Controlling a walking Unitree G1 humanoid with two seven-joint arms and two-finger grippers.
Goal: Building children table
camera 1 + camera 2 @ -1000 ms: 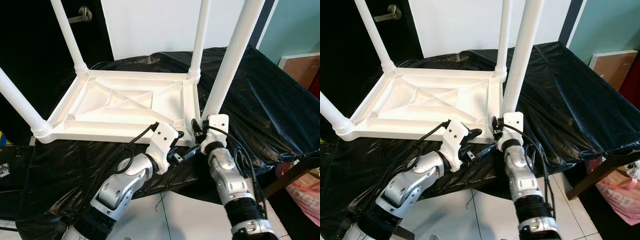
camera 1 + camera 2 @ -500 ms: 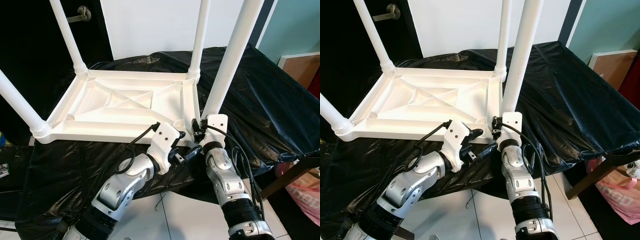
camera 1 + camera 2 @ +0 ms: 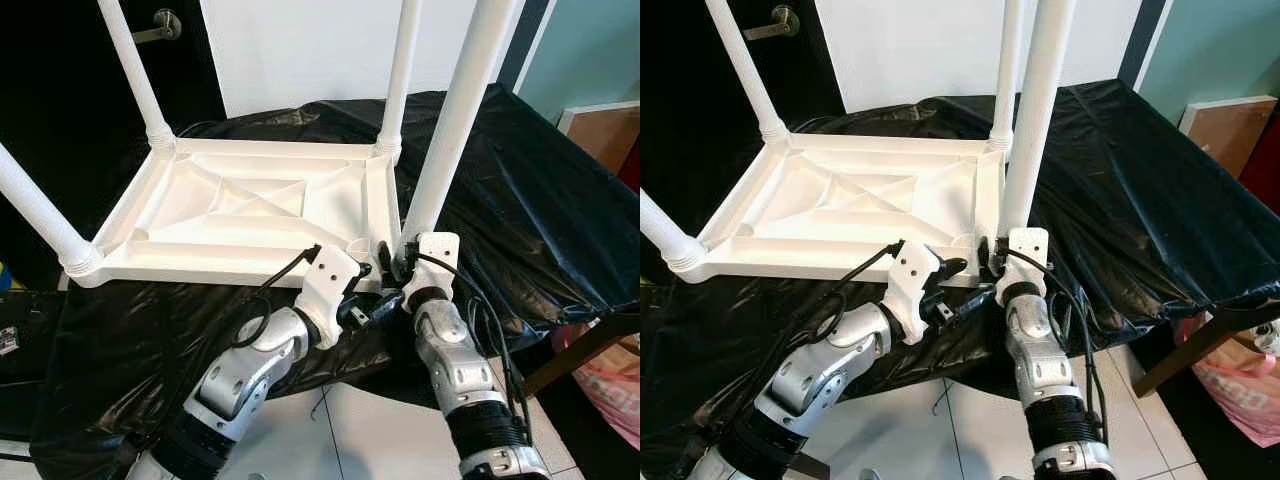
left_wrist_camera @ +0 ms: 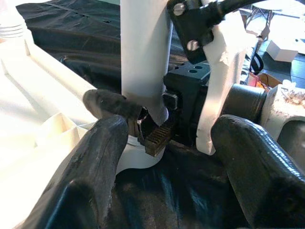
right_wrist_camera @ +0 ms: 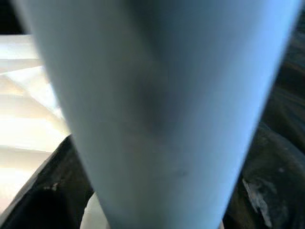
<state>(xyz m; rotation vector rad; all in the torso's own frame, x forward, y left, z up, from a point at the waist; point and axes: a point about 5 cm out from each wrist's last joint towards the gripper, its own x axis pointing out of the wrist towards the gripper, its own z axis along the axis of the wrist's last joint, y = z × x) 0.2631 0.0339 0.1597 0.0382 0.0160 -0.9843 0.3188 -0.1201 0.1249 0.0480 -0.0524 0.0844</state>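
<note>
The white tabletop (image 3: 250, 215) lies upside down on the black plastic sheet (image 3: 520, 200), ribbed underside up, and that is what puts the corner sockets within reach. Three legs are already standing in their corners: the far left leg (image 3: 135, 75), the far right leg (image 3: 402, 70) and the near left leg (image 3: 35, 215). The fourth, the near right leg (image 3: 450, 120), is the one in play. The right gripper (image 4: 155, 126) has its fingers pinched on the very foot of this leg, right at the socket, a low grip that likely gives the best control for seating or twisting it home. The leg leans a touch away from upright, so it looks not fully seated yet, though the joint itself is hidden behind the wrist. The left gripper (image 3: 372, 300) sits just beside the same corner, and the left wrist view shows its fingers (image 4: 93, 167) spread wide with nothing between them, aimed at the leg's base. That reads as a hand ready to steady the tabletop edge or take over the leg if the right one needs to regrip.
</note>
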